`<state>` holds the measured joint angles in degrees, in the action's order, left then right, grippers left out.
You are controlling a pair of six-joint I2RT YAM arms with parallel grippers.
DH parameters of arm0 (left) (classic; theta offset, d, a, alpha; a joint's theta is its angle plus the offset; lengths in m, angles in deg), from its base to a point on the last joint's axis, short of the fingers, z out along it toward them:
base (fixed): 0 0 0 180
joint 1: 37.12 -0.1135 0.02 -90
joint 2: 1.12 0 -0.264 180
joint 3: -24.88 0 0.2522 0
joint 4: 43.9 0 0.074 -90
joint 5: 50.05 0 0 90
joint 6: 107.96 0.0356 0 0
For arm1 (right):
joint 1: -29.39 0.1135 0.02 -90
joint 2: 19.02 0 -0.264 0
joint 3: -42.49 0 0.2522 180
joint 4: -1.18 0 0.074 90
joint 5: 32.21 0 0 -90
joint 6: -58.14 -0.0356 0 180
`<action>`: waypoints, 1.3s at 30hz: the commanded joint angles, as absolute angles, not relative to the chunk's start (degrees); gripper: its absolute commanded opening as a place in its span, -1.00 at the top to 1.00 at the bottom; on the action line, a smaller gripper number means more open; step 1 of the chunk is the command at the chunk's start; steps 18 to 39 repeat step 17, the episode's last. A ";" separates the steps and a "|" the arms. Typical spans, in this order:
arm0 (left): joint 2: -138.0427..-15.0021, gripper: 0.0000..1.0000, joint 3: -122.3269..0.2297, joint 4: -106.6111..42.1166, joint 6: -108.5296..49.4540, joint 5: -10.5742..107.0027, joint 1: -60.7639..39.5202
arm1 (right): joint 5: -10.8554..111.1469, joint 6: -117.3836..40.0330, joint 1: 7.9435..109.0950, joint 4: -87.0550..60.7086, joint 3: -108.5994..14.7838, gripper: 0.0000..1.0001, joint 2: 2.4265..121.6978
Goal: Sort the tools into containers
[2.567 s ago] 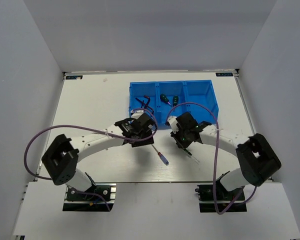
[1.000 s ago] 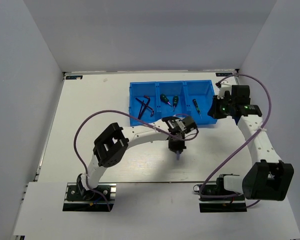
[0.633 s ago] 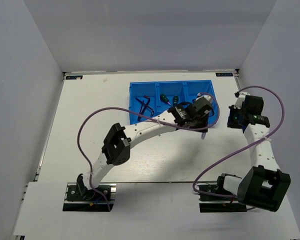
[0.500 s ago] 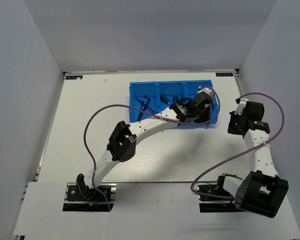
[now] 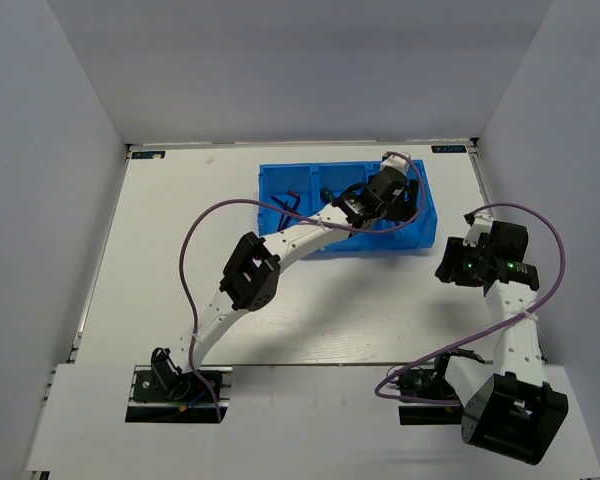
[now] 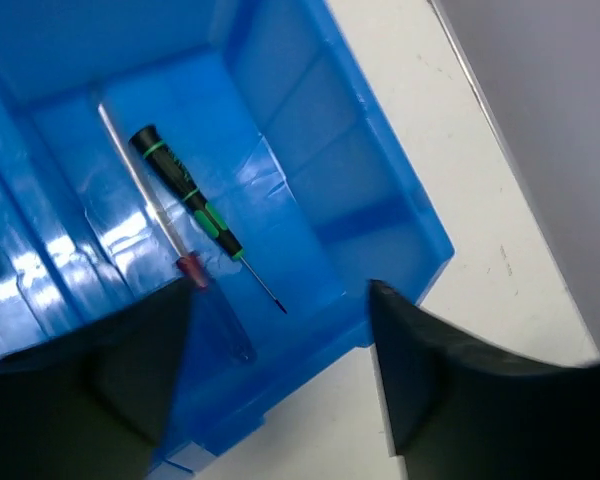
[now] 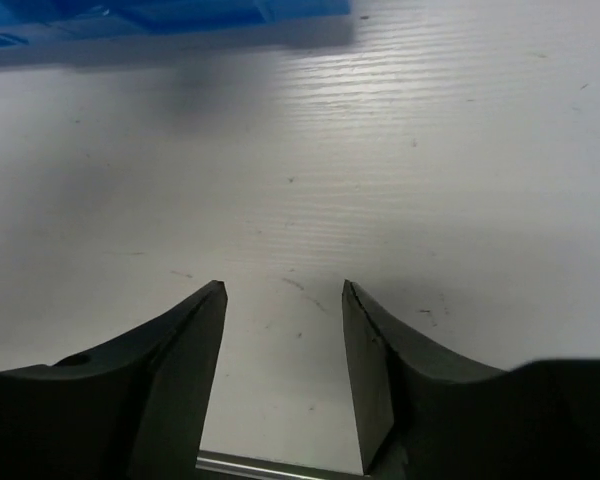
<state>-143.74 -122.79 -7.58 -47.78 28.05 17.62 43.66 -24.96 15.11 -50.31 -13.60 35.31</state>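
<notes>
The blue tray (image 5: 426, 236) stands at the back of the table. My left gripper (image 5: 385, 186) hangs open and empty over its right compartment (image 6: 310, 130). In the left wrist view that compartment holds a thin blue-handled screwdriver (image 6: 218, 318) with a red collar, next to a thin black screwdriver with green bands (image 6: 185, 190); my left gripper (image 6: 280, 370) holds neither. The dark hex keys (image 5: 287, 204) show in the left compartment. The green-handled screwdrivers are partly hidden under my left arm. My right gripper (image 5: 448, 270) (image 7: 285, 300) is open and empty over bare table, right of the tray.
White walls close in the table on three sides. Purple cables loop off both arms (image 5: 195, 250). The tray's front wall (image 7: 160, 15) shows at the top of the right wrist view, and a metal table edge strip (image 7: 280, 466) at its bottom.
My left arm carried the blue-handled screwdriver from the table's middle to the right compartment and let it go. My right arm pulled back from the tray to the right side.
</notes>
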 commanded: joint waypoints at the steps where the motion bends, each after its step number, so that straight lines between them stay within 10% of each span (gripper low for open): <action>1: -139.12 -0.75 -124.32 -10.98 -45.12 32.13 17.99 | 34.79 -22.20 14.80 -52.92 -13.90 -0.16 35.03; 6: -127.62 -0.91 -116.16 -11.95 -42.84 29.59 17.99 | 26.07 -17.80 15.06 -55.56 -15.13 -0.40 35.82; 7: -125.15 -0.93 -114.32 -11.17 -42.14 28.45 17.99 | 27.54 -19.36 15.24 -55.56 -15.22 -0.81 36.09; 17: -80.43 -0.99 -64.15 -8.00 -44.75 20.81 16.40 | 26.51 -23.86 15.07 -55.03 -18.12 -0.81 36.80; 39: -80.43 -0.99 -64.15 -8.00 -44.75 20.81 16.40 | 26.51 -23.86 15.07 -55.03 -18.12 -0.81 36.80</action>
